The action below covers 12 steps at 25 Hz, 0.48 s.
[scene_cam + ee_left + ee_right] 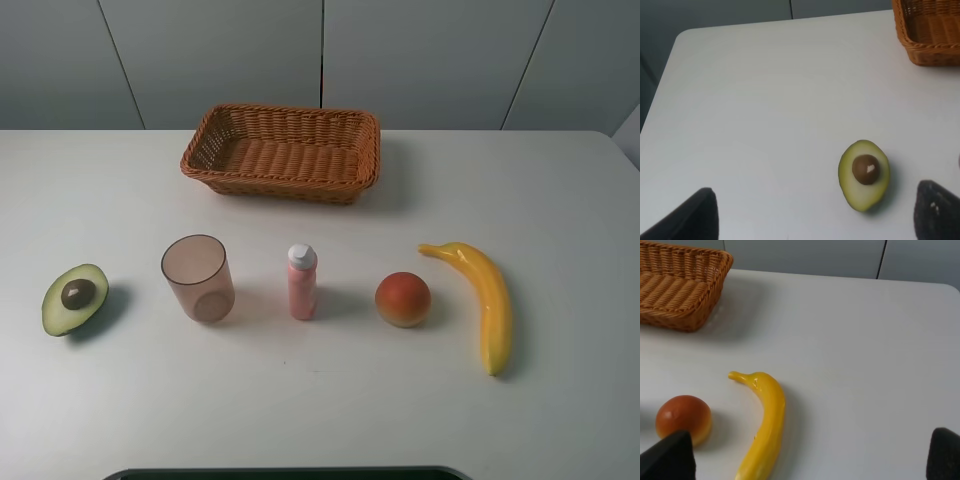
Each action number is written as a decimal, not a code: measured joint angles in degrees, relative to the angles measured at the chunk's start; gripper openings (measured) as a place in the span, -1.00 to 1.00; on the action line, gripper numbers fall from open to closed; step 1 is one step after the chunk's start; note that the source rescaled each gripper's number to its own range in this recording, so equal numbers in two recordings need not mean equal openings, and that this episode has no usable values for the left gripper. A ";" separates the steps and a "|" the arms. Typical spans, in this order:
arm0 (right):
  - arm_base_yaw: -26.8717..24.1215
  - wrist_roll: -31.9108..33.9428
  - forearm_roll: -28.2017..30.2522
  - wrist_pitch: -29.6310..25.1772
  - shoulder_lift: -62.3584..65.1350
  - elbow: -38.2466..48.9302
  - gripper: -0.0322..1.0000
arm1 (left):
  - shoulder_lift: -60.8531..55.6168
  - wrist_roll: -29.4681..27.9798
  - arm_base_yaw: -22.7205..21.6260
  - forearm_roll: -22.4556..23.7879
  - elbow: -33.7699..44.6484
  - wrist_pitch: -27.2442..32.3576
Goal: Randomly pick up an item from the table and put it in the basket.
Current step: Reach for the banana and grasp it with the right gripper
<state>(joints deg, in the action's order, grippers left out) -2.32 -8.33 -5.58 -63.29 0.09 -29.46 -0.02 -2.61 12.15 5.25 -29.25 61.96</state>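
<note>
The long yellow banana [487, 300] lies on the white table [560, 200] at the right, its stem end pointing towards the back left. It also shows in the right wrist view [767, 420]. The brown wicker basket [280, 160] stands empty at the back middle. Neither gripper shows in the exterior high view. My right gripper [805, 460] is open and empty, its dark fingertips [667, 457] wide apart, just short of the banana. My left gripper [812, 220] is open and empty, just short of the halved avocado [864, 174].
In a row across the table lie the halved avocado [74, 298], a translucent pinkish cup [198, 278], a small pink bottle with a white cap [302, 283] and a round red-orange fruit [403, 299] next to the banana. A dark edge [280, 473] runs along the front.
</note>
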 joint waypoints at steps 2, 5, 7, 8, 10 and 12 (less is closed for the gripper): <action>0.00 0.00 0.00 0.12 0.00 0.00 1.00 | 0.00 0.00 0.00 0.00 0.00 0.00; 0.00 0.34 0.00 0.12 0.00 0.00 1.00 | 0.00 0.00 0.00 0.00 0.00 0.00; 0.00 1.01 0.00 0.12 0.00 0.00 1.00 | 0.00 0.00 0.00 0.00 0.00 0.00; 0.00 1.11 0.00 0.12 0.00 0.00 1.00 | 0.00 0.00 0.00 0.00 0.00 0.00; 0.00 1.73 0.11 0.34 0.00 0.00 1.00 | 0.00 0.00 0.00 0.00 0.00 0.00; 0.00 3.03 0.36 0.57 0.00 0.00 1.00 | 0.00 0.00 0.00 0.00 0.00 0.00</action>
<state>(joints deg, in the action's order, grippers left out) -2.32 -5.30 -5.21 -62.72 0.09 -29.46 -0.02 -2.61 12.15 5.25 -29.25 61.96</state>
